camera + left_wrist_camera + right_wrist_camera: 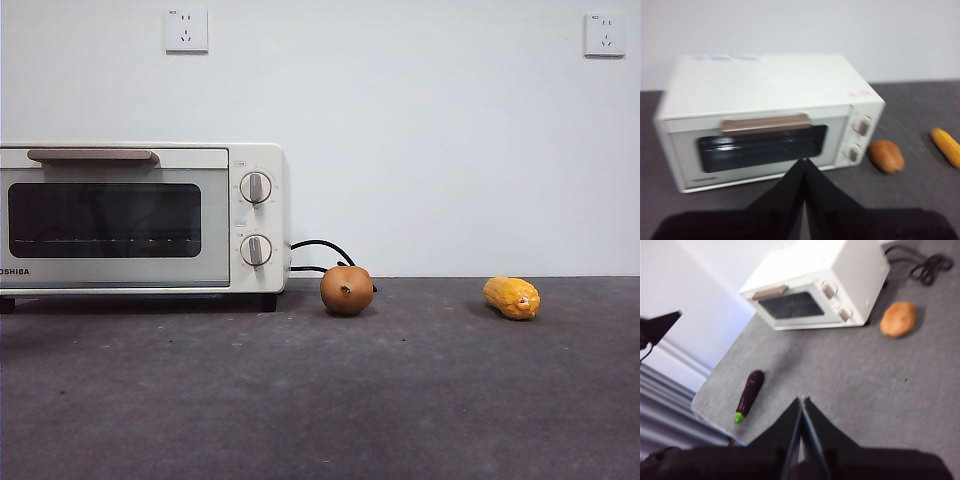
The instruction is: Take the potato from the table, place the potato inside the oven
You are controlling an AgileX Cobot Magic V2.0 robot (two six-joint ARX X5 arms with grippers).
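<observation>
While untouched on the table [320, 400] just beside the shut oven [140, 215], potato [346, 290] logged as not yet taken; left gripper [804, 167] and right gripper [802, 405] both pressed together, empty, well apart from it; door-opening, pickup and loading all outstanding.

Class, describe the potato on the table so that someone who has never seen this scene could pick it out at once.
Start at the cream-white oven standing on the dark grey table. On the table beside its knob end, just in front of the black cord, sits the potato. It is a round, smooth orange-brown ball with a small dark spot, unlike the oblong yellow corn lying farther from the oven.
</observation>
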